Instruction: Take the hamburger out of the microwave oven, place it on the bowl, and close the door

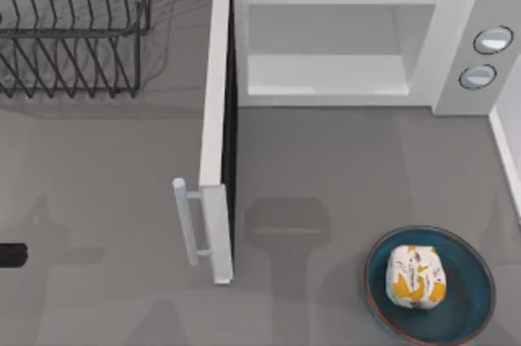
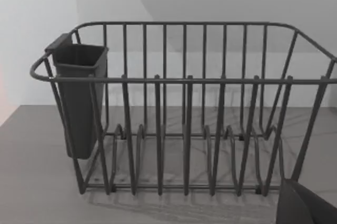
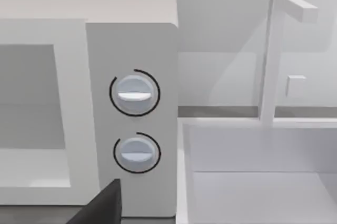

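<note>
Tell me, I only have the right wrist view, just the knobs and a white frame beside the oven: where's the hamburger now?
Observer: The hamburger sits in the bowl, near the table's right front in the top view.
Operator: Is the door shut?
Observer: No, the door stands wide open, swung out toward the front, with its handle on the left face.
Operator: Anything left inside?
Observer: The microwave oven cavity looks bare.
Operator: What's left of the oven?
Observer: A black wire rack with a dark cup on one end.

Even, bright; soft shadows, no blur.
</note>
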Action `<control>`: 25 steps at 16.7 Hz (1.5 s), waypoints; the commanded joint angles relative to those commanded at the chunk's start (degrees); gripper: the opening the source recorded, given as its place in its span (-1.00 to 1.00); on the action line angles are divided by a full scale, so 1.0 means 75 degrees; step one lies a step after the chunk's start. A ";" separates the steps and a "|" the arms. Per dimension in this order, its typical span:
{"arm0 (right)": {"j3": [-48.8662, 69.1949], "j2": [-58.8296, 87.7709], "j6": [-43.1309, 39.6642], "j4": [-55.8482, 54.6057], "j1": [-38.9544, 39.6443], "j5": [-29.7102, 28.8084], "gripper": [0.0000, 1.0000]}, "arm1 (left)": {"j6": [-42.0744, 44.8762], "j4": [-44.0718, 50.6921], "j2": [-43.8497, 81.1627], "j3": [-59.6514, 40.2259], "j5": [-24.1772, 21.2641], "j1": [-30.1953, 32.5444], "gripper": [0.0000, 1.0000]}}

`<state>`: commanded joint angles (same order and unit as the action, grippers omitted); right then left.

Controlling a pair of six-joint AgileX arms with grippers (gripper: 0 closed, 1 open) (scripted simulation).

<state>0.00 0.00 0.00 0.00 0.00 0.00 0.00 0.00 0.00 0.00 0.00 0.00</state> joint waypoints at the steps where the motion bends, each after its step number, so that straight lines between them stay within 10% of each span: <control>1: 0.0000 0.0000 0.0000 0.0000 0.0000 0.0000 1.00 | 0.0000 0.0000 0.0000 0.0000 0.0000 0.0000 -1.00; 19: 0.0000 0.0000 0.0000 0.0000 0.0000 0.0000 1.00 | 0.0019 -0.1525 0.1442 0.0073 0.1299 0.1298 -1.00; 25: 0.0000 0.0000 0.0000 0.0000 0.0000 0.0000 1.00 | 0.0025 -0.2127 0.1669 0.0442 0.2706 0.2705 -1.00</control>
<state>0.00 0.00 0.00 0.00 0.00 0.00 0.19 -15.95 12.52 3.32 20.29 20.29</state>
